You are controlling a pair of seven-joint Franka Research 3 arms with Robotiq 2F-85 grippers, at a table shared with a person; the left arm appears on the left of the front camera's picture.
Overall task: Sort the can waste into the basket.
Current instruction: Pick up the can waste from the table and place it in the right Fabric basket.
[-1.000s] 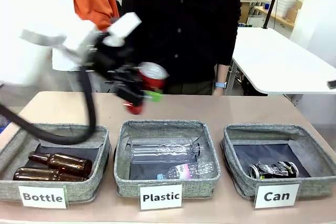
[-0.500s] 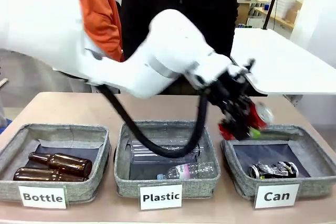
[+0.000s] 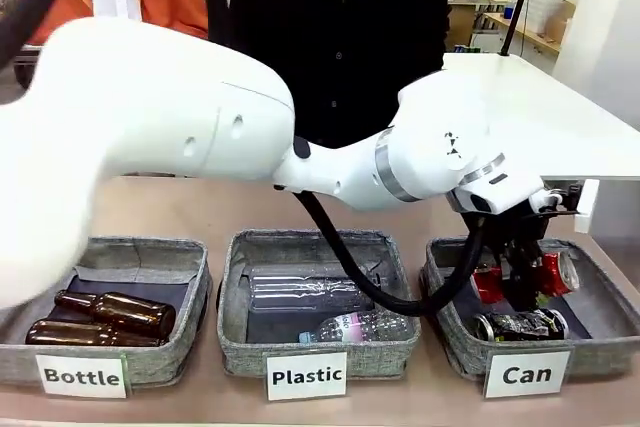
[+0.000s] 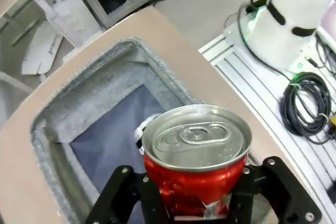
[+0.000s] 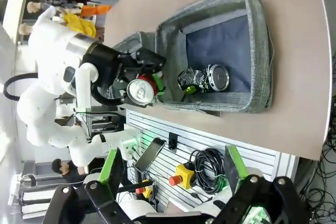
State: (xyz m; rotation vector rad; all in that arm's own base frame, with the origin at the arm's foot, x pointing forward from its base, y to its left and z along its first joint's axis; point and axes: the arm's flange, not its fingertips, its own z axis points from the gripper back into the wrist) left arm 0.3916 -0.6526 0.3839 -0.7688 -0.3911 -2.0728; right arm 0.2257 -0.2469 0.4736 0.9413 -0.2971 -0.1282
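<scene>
Left tool (image 3: 520, 282) clamped on red can (image 3: 550, 272), held over the Can basket (image 3: 610, 332). Crushed can (image 3: 520, 325) lies inside. Right tool (image 5: 173, 179) wide open, nothing in it.

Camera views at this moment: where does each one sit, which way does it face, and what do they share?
Front view: fixed on the robot's side, facing the person across three baskets; the left arm reaches over the Can basket.
Left wrist view: looks down along the left gripper, shut on the red can.
Right wrist view: held high beside the table, open right gripper at the bottom edge, facing the left arm.
Shared: all three show the red can and Can basket; front and right wrist views show the crushed can.
</scene>
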